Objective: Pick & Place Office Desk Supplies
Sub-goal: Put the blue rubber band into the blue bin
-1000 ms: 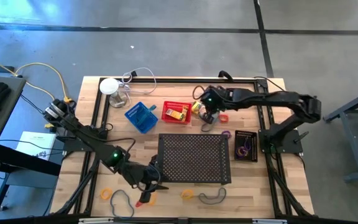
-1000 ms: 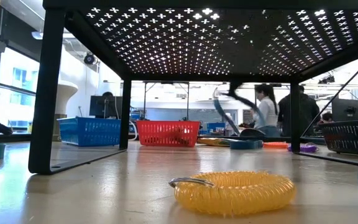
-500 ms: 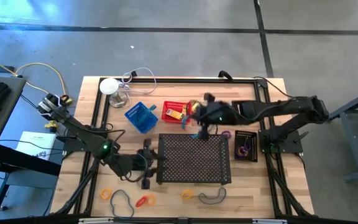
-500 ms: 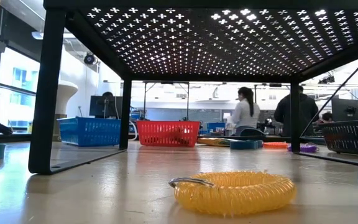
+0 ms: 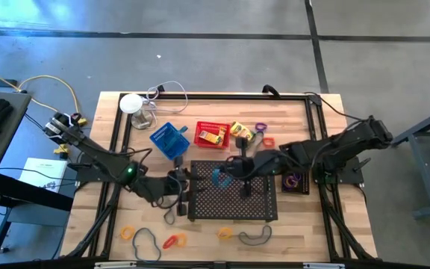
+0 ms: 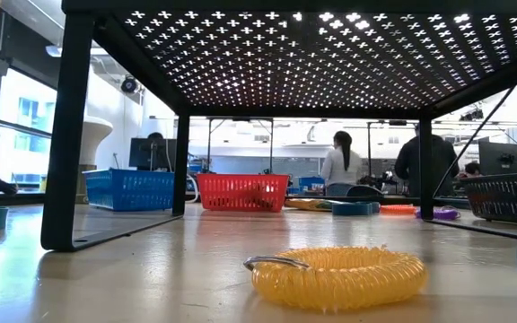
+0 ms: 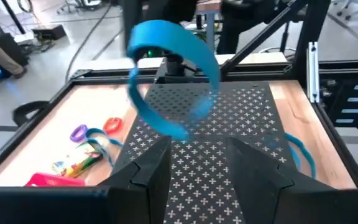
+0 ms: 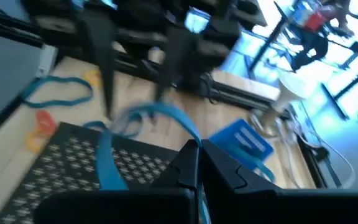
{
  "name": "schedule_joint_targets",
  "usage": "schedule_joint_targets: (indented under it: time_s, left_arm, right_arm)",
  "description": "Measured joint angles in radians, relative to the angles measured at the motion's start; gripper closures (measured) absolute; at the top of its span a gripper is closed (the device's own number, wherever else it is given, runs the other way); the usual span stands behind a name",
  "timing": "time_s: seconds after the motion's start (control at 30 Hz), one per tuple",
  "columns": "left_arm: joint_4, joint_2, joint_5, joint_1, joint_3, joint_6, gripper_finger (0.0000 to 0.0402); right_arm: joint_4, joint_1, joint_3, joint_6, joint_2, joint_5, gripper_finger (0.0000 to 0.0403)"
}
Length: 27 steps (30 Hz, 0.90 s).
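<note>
Two hands meet over the tray [image 5: 234, 190]: right hand [image 5: 239, 166], clamped on a blue band [image 5: 216, 177], holds it just ahead of the part-open left hand [image 5: 187, 190].

A pale wooden table [image 5: 304, 232] with a dark frame is carrying everything. A large perforated black tray [image 5: 234, 200] is standing at its middle. Behind it, a blue basket [image 5: 169, 140], a red basket [image 5: 212, 135] and a yellow crayon box [image 5: 241, 131] are sitting; a black basket [image 5: 295, 175] is lying alongside. Loops are lying near the front edge: a yellow coil [image 6: 335, 275], a red one [image 5: 173, 240], and what seems a grey band [image 5: 254, 236].
</note>
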Motion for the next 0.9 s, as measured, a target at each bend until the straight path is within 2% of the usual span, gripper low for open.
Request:
schedule_joint_targets:
  time_s: [0.1,0.2,0.27,0.9]
  left_arm:
    - [0.011,0.0,0.082,0.029,0.0,0.0,0.0256]
    - [0.022,0.0,0.209,0.06,0.0,0.0,0.0256]
    - [0.041,0.0,0.25,0.073,0.0,-0.001,0.0256]
    - [0.052,0.0,0.255,0.137,0.0,-0.043,0.0257]
  right_arm:
    - [0.0,0.014,0.0,-0.001,0.003,0.027,0.04]
    - [0.012,0.014,0.0,-0.009,0.019,0.078,0.04]
    - [0.01,0.02,-0.002,-0.022,0.021,0.089,0.04]
    - [0.02,0.023,-0.001,-0.027,0.034,0.086,0.04]
